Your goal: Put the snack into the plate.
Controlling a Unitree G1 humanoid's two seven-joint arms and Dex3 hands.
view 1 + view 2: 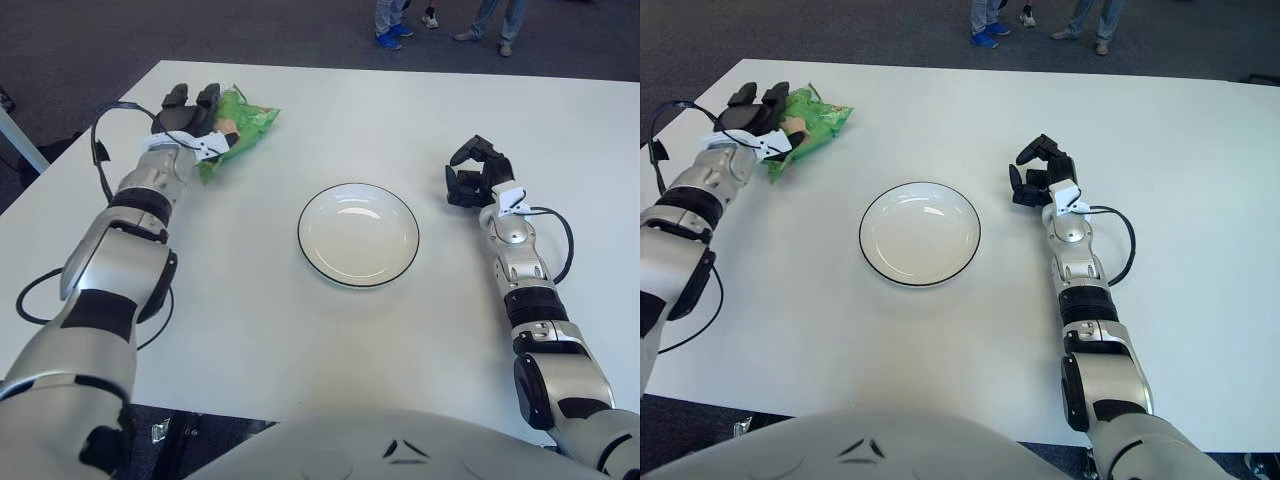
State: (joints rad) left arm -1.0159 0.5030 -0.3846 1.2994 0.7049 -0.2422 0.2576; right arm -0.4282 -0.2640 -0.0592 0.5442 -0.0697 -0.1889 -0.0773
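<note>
Snack bag, green and crinkled, lies on the white bench near its far left corner, and a good part of it is hidden: the left hand lies over its left side, so only the right half and a strip of the lower edge show past the dark fingers. The print on the bag is too small to read. Those fingers point away from the robot, to the left of the bag, and a thumb shows against its near side, so the hand looks open, not yet closed on the bag, though whether the bag is lifted off the bench cannot be told. The plate, white with a dark rim, sits toward the middle of the bench, well apart from the bag, to its right and nearer the robot. The right hand shows to the right of the plate, apart from it, with its fingers curled in on themselves and nothing between them; whether it touches the bench is unclear. A black cable loops beside the left forearm and another runs by the right forearm. At the top edge the legs and shoes of standing people are cut off by the frame. The right eye view cuts off the left arm at the picture's edge, but shows more of the bench on the right side than the left eye view does.
</note>
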